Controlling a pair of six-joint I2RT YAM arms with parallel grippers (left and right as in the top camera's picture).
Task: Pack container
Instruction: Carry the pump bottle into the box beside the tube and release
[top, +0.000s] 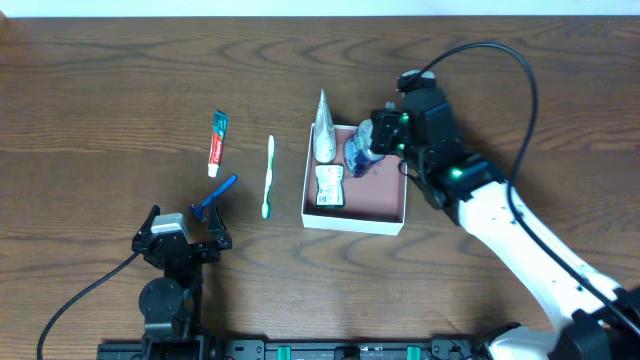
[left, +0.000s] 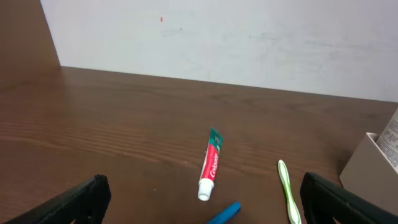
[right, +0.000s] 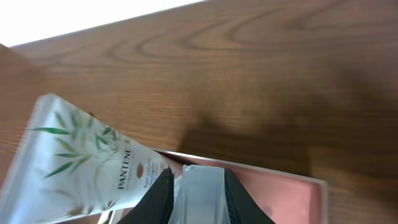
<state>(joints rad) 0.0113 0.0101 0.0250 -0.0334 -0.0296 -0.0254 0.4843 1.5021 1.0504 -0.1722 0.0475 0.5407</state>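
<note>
The container, a shallow white-walled box with a pinkish floor, sits mid-table. In it lie a white Pantene tube, whose tip sticks out over the far wall, and a small white packet. My right gripper is over the box's far part, shut on a clear bluish packet. In the right wrist view the packet sits between the fingers, beside the tube and above the pink floor. My left gripper is open and empty at the front left.
On the table left of the box lie a green toothbrush, a red-and-white toothpaste tube and a blue razor. The left wrist view shows the toothpaste, the toothbrush, the razor handle and the box corner.
</note>
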